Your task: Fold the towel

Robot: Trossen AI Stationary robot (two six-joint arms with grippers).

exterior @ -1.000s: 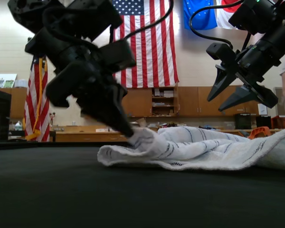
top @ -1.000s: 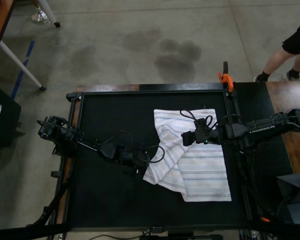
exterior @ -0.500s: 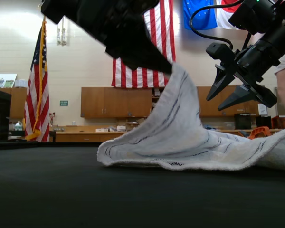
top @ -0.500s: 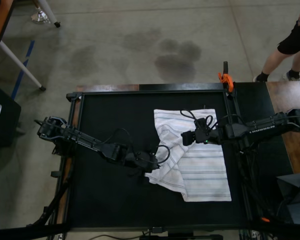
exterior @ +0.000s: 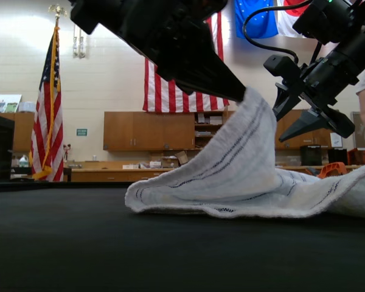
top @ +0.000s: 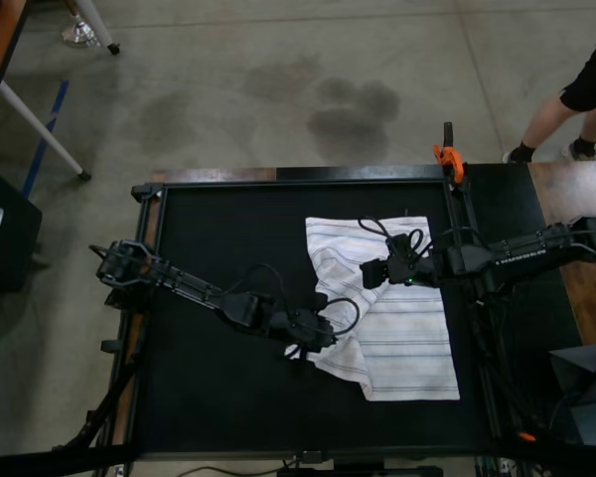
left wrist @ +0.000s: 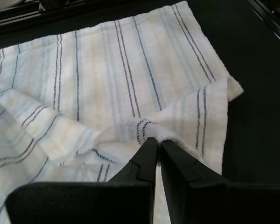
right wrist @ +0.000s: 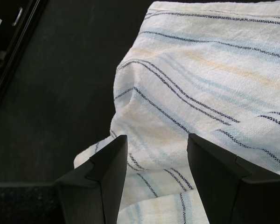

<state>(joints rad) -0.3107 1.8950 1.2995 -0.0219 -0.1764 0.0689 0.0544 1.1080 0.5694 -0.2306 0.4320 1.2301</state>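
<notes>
The towel (top: 387, 313) is spread w/ creases toward the table's (top: 219, 238) right edge in the top view. One corner is pinched and lifted by the left gripper (left wrist: 157, 145), fingers shut tight on it. The right gripper (right wrist: 155, 154) is held wide open above the cloth, nothing gripped; the fold is judged barely begun, most left.

Towel (left wrist: 107, 79): soft woven cloth; table (top: 219, 258): matt black.

One towel (top: 397, 318), two grippers (top: 323, 336) (top: 370, 273), one orange clamp (top: 447, 157), four flags (exterior: 184, 85).
</notes>
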